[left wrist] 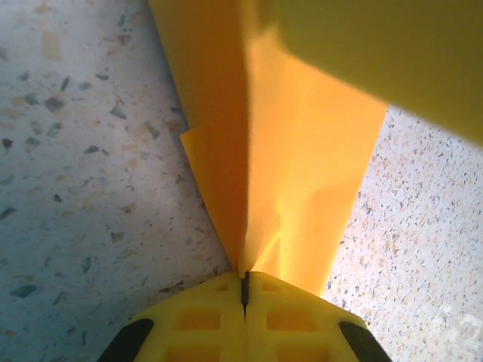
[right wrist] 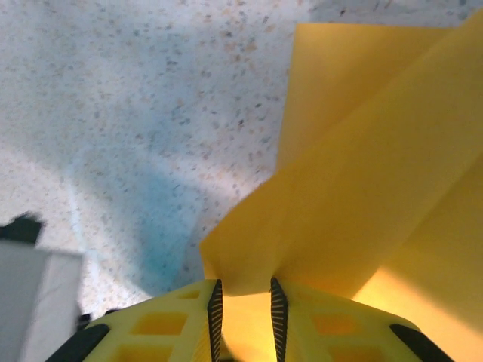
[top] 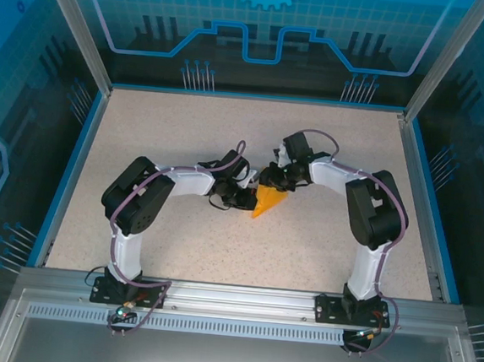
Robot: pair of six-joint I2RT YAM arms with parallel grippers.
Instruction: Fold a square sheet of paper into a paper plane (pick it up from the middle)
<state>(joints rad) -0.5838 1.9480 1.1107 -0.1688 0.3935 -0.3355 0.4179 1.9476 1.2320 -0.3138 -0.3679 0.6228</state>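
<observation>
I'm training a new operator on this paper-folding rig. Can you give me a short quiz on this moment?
1. True or false: the left gripper is shut on the folded paper.
2. Seen from overhead, the paper is: A) at the far left corner; B) between the two grippers, near the middle of the table; C) on the arm bases.
3. What sits between the parted jaws of the right gripper?
Key: 1 true; 2 B; 3 the paper's edge.
</observation>
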